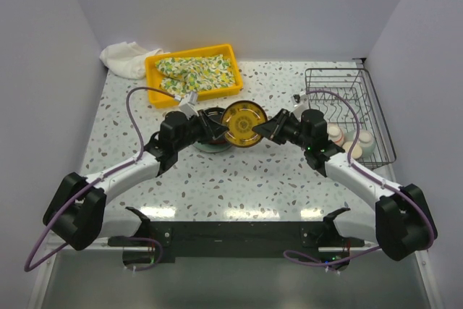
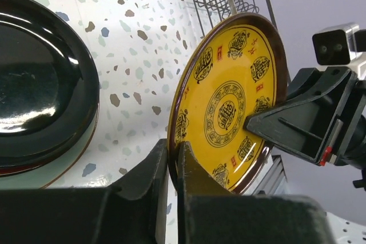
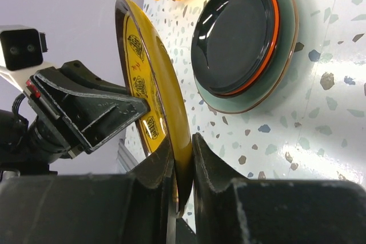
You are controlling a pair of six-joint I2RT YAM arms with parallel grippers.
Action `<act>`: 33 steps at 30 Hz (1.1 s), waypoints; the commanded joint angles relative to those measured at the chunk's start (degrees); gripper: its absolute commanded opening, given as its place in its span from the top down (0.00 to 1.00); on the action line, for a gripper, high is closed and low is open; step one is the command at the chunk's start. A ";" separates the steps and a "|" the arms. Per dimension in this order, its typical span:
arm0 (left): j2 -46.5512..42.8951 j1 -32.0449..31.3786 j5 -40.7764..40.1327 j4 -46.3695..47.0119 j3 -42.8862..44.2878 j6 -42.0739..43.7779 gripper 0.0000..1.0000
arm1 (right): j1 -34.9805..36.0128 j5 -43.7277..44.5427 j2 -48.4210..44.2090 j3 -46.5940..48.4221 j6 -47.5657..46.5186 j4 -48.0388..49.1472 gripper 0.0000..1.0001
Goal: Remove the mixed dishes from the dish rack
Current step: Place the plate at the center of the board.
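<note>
The brown-rimmed yellow round plate is held roughly flat in the middle over the speckled bench. The left hand is closed on one side of its rim and the right hand is closed on the opposite side. The plate is clear of the bench. From above, the left hand covers most of the black glossy bowl with the red-orange rim. The right wrist view shows it clearly, sitting in the pale green-blue plate just beside the held plate. At the right, the dark wire dish rack holds some pale round pieces. The right arm hides part of them, and they are too small to name. At the far left are a yellow plastic tray with a floral cloth in it and a white cloth beside it.
</note>
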 commanded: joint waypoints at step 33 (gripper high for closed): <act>9.68 15.40 -2.34 -12.23 9.89 7.35 1.00 | 0.76 18.09 -11.84 4.57 -20.09 -23.43 0.05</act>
